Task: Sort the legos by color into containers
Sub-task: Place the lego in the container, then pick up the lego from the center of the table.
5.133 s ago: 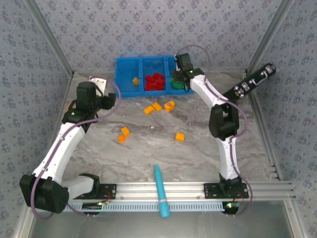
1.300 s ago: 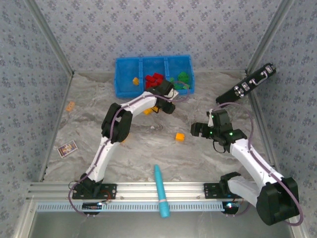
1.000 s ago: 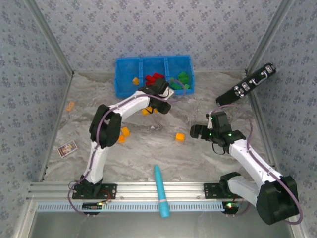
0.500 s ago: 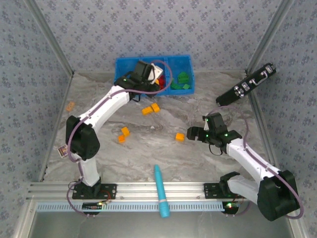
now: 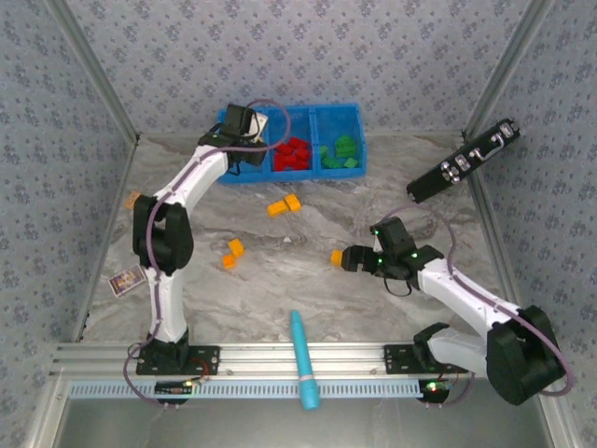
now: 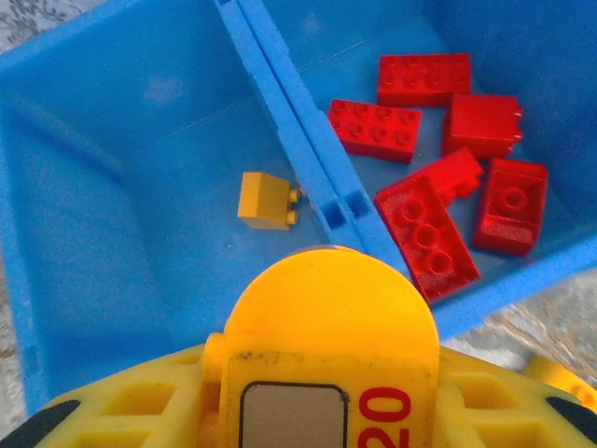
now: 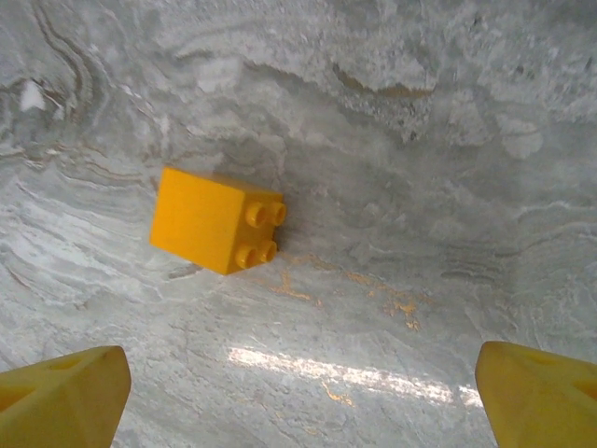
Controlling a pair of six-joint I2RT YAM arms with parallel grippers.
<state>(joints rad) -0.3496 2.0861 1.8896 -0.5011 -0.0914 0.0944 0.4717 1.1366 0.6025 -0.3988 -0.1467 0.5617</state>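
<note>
Left gripper grips a rounded yellow plastic brick over the left compartment of the blue plastic bin; my right gripper gapes open, lower frame, below a square yellow brick.

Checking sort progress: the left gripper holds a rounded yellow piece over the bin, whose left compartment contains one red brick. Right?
No. The left wrist view shows that lone brick in the blue bin's left compartment is orange-yellow, not red; the left gripper holds the rounded yellow piece.
</note>
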